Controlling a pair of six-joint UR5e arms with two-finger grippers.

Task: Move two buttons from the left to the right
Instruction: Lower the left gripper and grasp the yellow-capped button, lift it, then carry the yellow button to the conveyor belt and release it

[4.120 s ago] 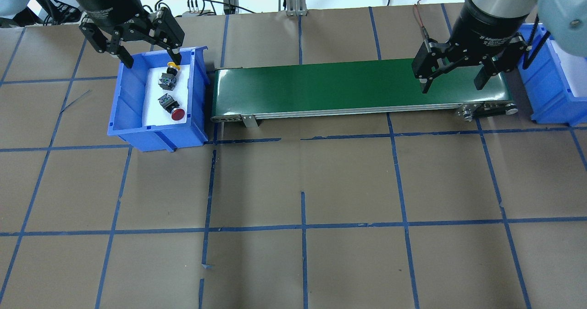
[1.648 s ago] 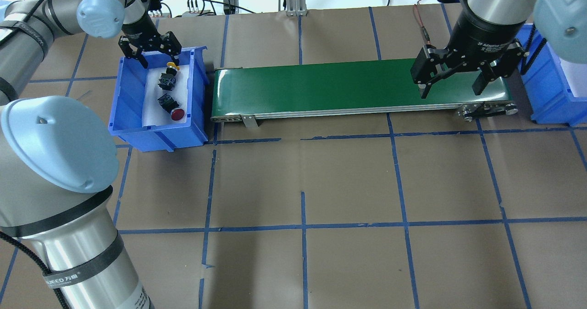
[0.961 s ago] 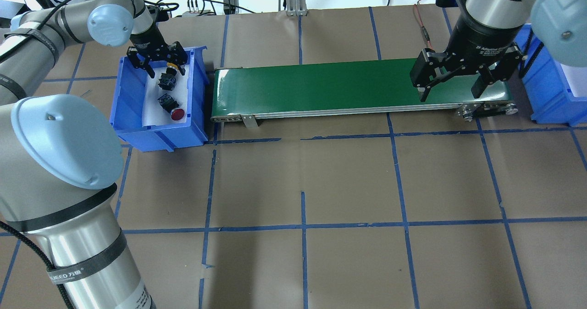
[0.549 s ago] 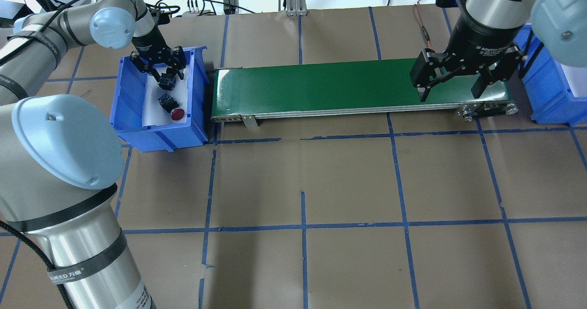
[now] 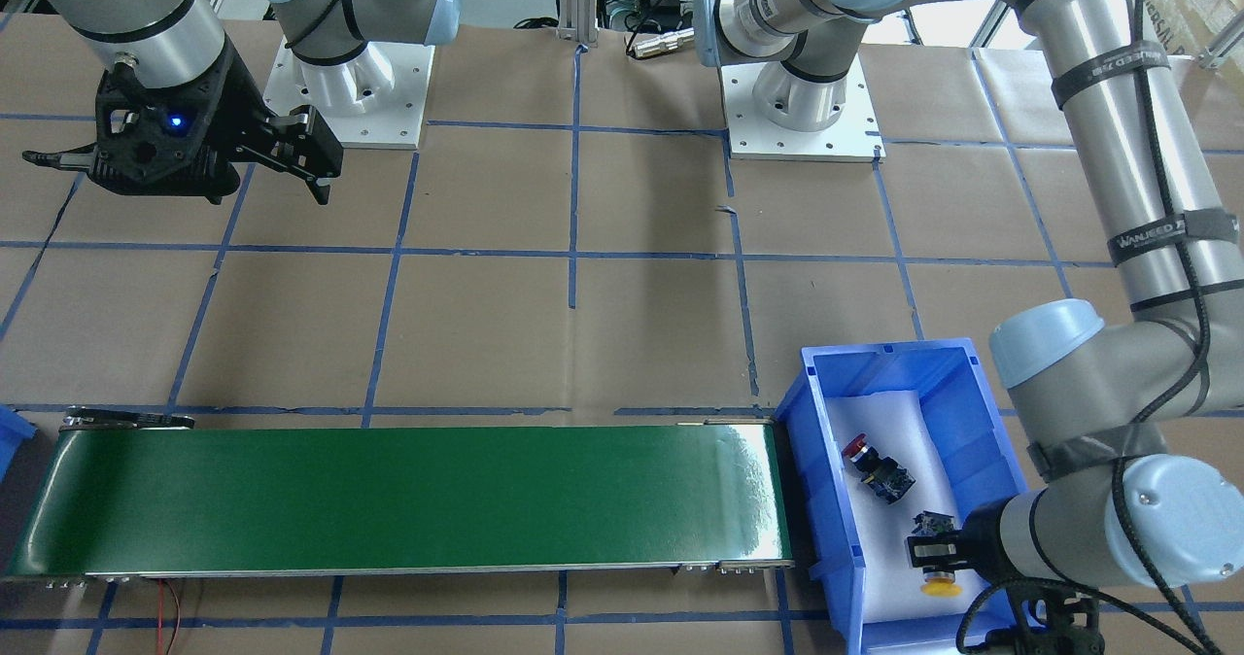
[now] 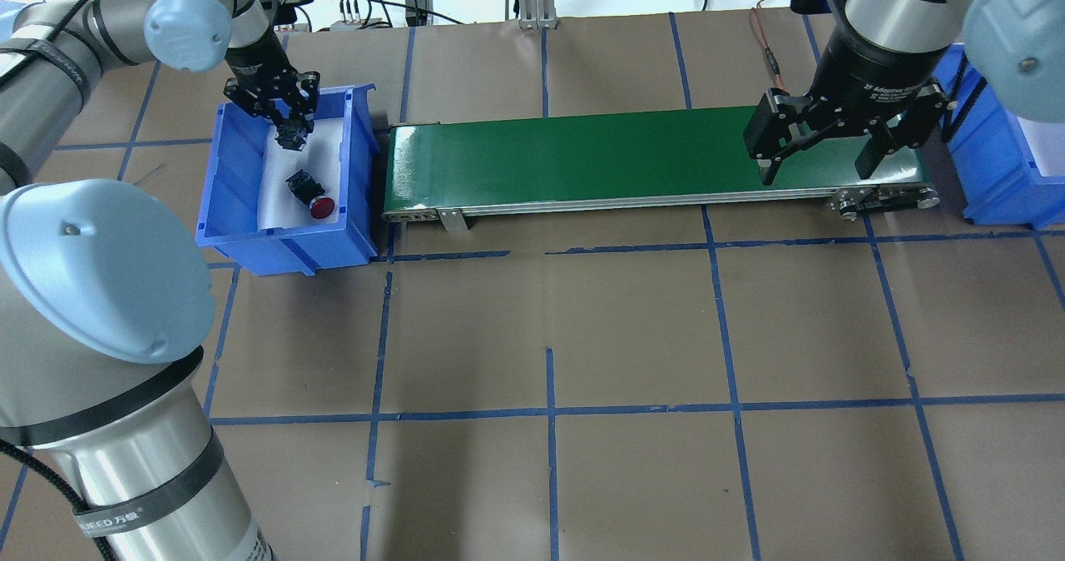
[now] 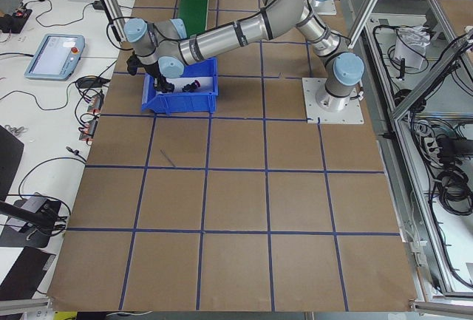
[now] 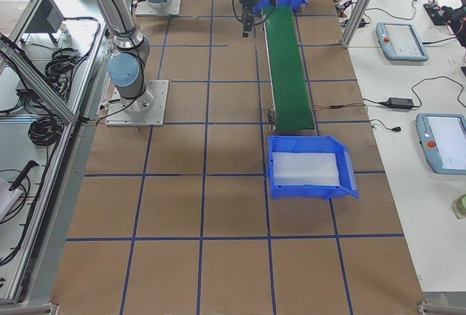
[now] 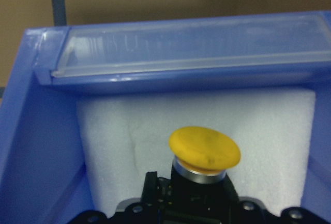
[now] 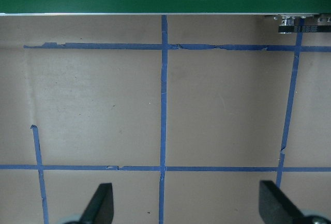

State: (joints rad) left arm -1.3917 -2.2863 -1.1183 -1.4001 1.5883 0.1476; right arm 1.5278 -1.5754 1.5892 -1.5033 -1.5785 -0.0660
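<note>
Yellow-capped button (image 9: 204, 149) is clamped by its black body between the closed fingers of the left gripper (image 6: 290, 131). Its cap juts past the fingertips, over the white foam (image 9: 114, 146) in the blue bin (image 6: 216, 203). Red-capped button (image 6: 311, 196) lies on the same foam — near those fingers, not touching them. Right gripper (image 6: 818, 174) hangs spread wide and empty — brown paper shows between its fingers, with the green conveyor belt (image 6: 582, 157) beyond them.
</note>
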